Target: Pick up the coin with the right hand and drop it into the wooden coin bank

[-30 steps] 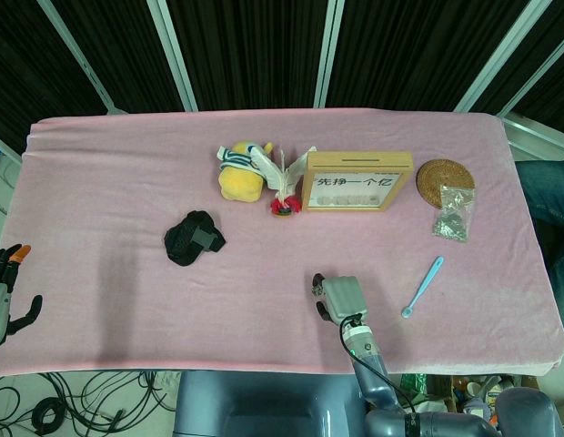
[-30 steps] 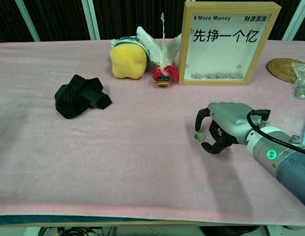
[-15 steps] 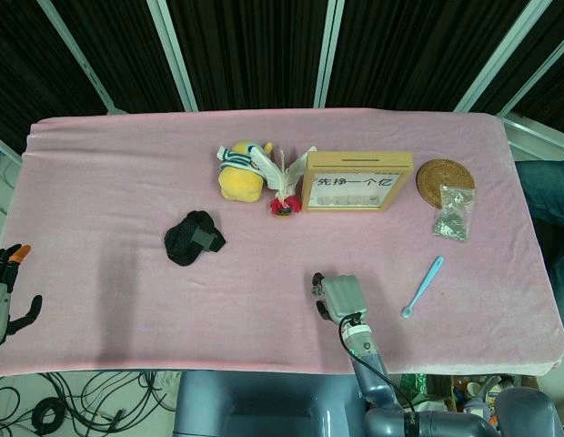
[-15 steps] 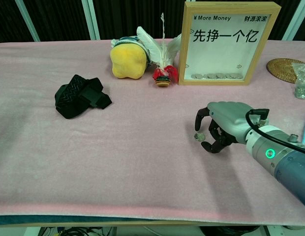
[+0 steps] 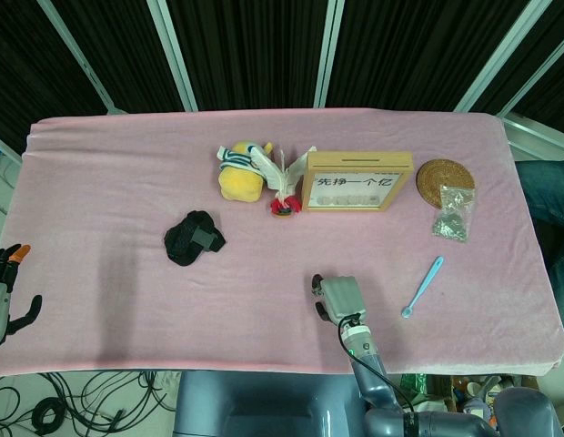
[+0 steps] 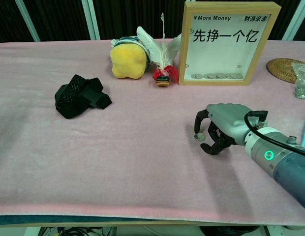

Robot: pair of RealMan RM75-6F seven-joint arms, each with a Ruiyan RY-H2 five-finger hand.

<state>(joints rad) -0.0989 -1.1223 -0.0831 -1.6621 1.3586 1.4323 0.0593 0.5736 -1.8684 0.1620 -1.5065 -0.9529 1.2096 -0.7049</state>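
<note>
A small silver coin (image 6: 198,137) lies flat on the pink cloth. My right hand (image 6: 222,127) arches over it from the right, one fingertip just behind the coin and the thumb just in front, and I cannot see a firm pinch. In the head view the right hand (image 5: 337,298) sits near the table's front edge with the coin showing at its fingertips. The wooden coin bank (image 6: 229,43) stands upright at the back, with its slot on the top edge (image 5: 357,181) and several coins behind its window. My left hand (image 5: 5,293) hangs off the table's left side, fingers apart and holding nothing.
A yellow plush toy (image 6: 128,60) and a feathered shuttlecock (image 6: 163,71) stand left of the bank. A black cloth bundle (image 6: 79,96) lies further left. On the right are a woven coaster (image 5: 444,180), a clear bag (image 5: 453,216) and a blue spoon (image 5: 422,286).
My right hand has stayed in place over the coin. The coin has stayed on the cloth. The left hand has not moved.
</note>
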